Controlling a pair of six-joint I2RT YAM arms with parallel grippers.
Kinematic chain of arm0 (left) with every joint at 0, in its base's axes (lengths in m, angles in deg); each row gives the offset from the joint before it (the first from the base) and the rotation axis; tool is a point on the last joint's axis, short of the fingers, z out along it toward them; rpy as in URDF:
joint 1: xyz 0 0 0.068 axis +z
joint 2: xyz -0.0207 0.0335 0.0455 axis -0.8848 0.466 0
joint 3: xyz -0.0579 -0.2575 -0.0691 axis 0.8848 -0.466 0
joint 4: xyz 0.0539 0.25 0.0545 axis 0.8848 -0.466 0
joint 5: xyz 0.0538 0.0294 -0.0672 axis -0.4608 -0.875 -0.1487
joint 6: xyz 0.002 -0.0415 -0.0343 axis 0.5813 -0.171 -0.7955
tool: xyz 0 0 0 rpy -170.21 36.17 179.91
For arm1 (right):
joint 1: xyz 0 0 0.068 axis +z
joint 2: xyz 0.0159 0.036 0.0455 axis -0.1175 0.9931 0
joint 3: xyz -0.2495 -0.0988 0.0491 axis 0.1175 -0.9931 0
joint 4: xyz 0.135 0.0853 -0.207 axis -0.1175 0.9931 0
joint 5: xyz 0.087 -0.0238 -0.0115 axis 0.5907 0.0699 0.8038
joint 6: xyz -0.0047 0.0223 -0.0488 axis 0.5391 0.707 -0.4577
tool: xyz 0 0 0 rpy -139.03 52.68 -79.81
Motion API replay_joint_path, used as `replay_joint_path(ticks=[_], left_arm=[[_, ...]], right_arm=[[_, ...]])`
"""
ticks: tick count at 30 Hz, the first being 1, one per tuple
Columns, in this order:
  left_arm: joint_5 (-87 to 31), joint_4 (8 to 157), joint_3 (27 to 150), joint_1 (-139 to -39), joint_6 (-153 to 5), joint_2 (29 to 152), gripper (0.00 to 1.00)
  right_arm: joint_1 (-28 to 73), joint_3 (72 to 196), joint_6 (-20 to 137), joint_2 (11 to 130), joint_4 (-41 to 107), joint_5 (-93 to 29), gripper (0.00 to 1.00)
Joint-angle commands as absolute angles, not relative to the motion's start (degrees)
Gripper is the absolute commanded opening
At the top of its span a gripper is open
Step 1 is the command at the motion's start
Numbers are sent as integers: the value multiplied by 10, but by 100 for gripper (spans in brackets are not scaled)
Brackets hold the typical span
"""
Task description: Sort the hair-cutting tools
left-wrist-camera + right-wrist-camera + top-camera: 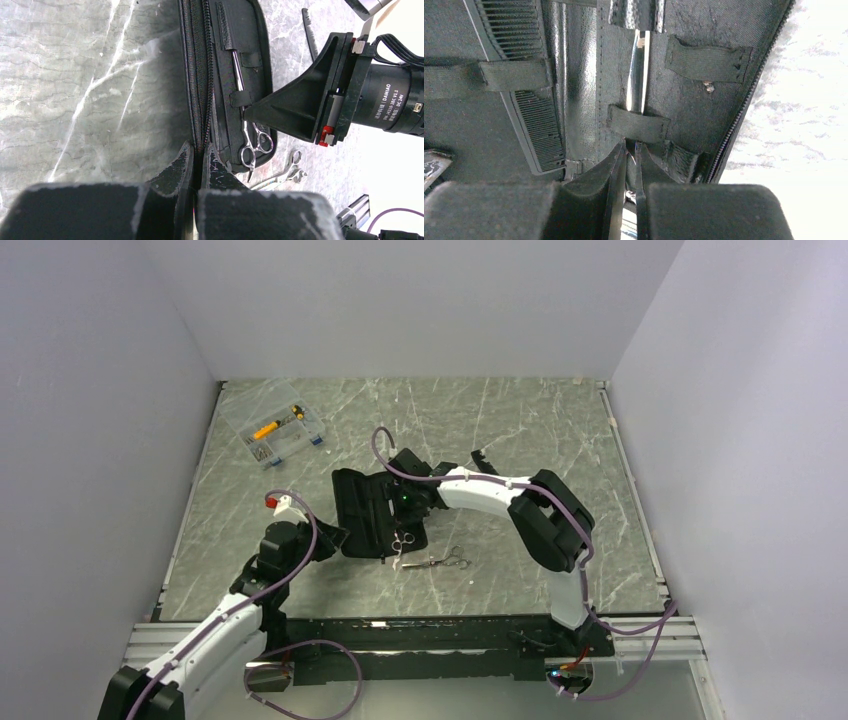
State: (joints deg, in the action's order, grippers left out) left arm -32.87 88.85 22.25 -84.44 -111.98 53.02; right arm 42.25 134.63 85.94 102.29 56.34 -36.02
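Observation:
The black zip case lies open mid-table. One pair of silver scissors sits under the case's elastic straps, ring handles at the near end; its blade runs under a strap. My right gripper is shut on these scissors just below the strap, and it shows over the case in the top view. A second pair of scissors lies on the table beside the case. A black comb is strapped in the case's other half. My left gripper is shut on the case's zip edge.
A clear plastic box with yellow parts stands at the back left. A slim black toothed piece lies on the table beyond the case. Grey walls close in the marble table on three sides.

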Motion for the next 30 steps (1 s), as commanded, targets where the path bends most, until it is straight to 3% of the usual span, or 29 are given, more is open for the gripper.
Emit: replay_joint_path(ticks=[1, 9, 14, 18, 23, 30], left_arm=[[-313, 890, 219, -850, -1109, 524, 0], [-313, 885, 221, -850, -1105, 524, 0], [-321, 878, 224, -850, -1103, 520, 0], [-324, 878, 225, -850, -1103, 518, 0], [-332, 869, 225, -850, -1103, 514, 0], [-331, 875, 225, -850, -1105, 519, 0]], right_arm=[[420, 1341, 861, 1045, 536, -364, 0], [411, 1347, 855, 1048, 529, -364, 0], [409, 1333, 851, 997, 540, -369, 28], [409, 1330, 848, 962, 560, -371, 37], [413, 1307, 840, 911, 574, -376, 38], [445, 1241, 847, 890, 564, -367, 27]])
